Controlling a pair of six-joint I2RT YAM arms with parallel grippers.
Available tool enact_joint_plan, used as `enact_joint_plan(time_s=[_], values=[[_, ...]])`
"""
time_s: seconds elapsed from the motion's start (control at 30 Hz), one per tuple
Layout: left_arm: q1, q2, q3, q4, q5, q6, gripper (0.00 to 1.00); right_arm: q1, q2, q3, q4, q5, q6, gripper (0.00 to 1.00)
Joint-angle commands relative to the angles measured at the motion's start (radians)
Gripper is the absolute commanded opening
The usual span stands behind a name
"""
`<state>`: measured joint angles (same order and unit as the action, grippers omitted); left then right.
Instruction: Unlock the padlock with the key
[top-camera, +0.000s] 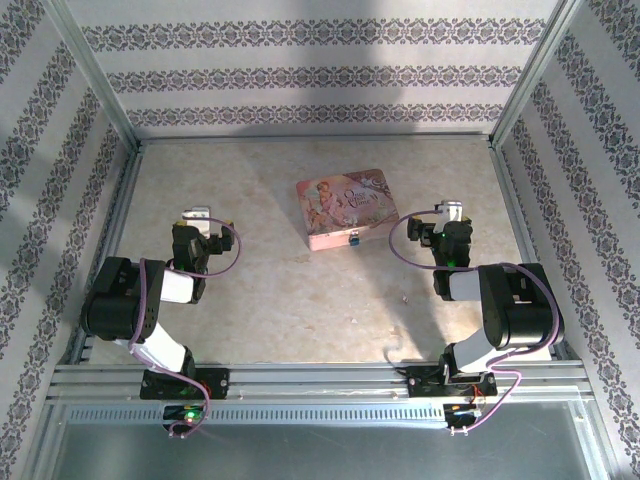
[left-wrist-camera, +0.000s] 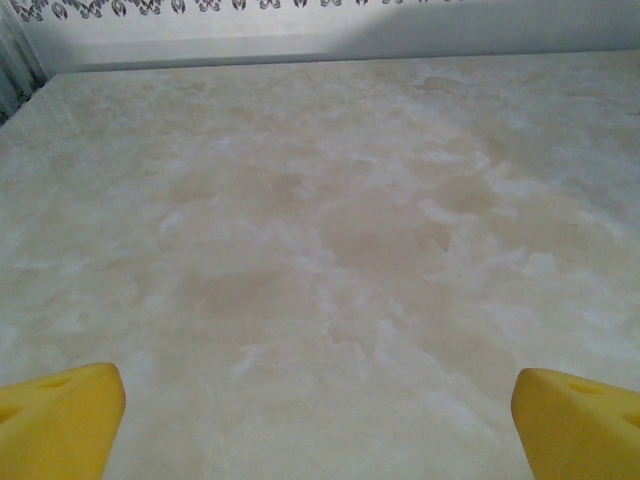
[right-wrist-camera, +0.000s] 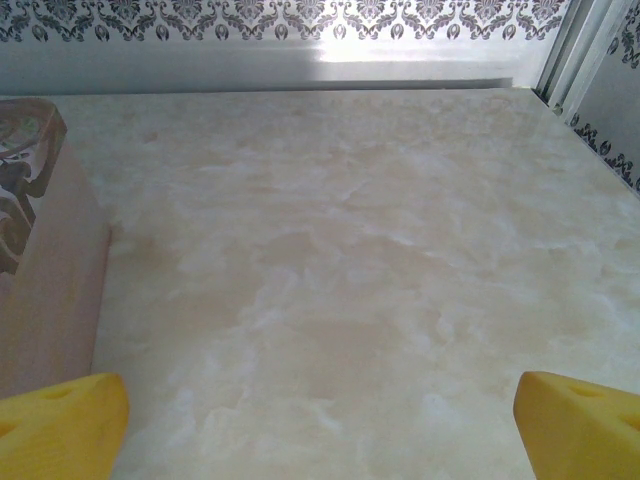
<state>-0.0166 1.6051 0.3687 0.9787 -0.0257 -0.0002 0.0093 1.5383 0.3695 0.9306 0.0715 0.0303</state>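
The padlock (top-camera: 357, 238) is a tiny grey lock with a blue part, hanging at the front edge of the pink picture-printed tin (top-camera: 340, 208) in the middle of the table. The key is out of view. My left gripper (top-camera: 196, 214) hovers over bare table to the left of the tin, open, its yellow fingertips (left-wrist-camera: 60, 420) wide apart with nothing between them. My right gripper (top-camera: 451, 212) stands to the right of the tin, also open and empty (right-wrist-camera: 320, 425). The tin's side (right-wrist-camera: 45, 260) fills the left edge of the right wrist view.
The marble-patterned table (top-camera: 270, 290) is walled by patterned panels at the back and both sides, with aluminium rails (top-camera: 320, 380) along the near edge. A small dark speck (top-camera: 404, 300) lies on the table in front of the right arm.
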Motion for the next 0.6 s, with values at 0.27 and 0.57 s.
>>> enact_joint_plan(time_s=[0.27, 0.57], values=[[0.012, -0.546, 0.04, -0.538, -0.065, -0.204, 0.99, 0.017, -0.451, 0.164, -0.71, -0.053, 0.178, 0.98], [0.017, -0.731, 0.245, -1.116, 0.296, -0.597, 0.99, 0.027, -0.586, 0.348, -1.237, -0.371, 0.405, 0.98]])
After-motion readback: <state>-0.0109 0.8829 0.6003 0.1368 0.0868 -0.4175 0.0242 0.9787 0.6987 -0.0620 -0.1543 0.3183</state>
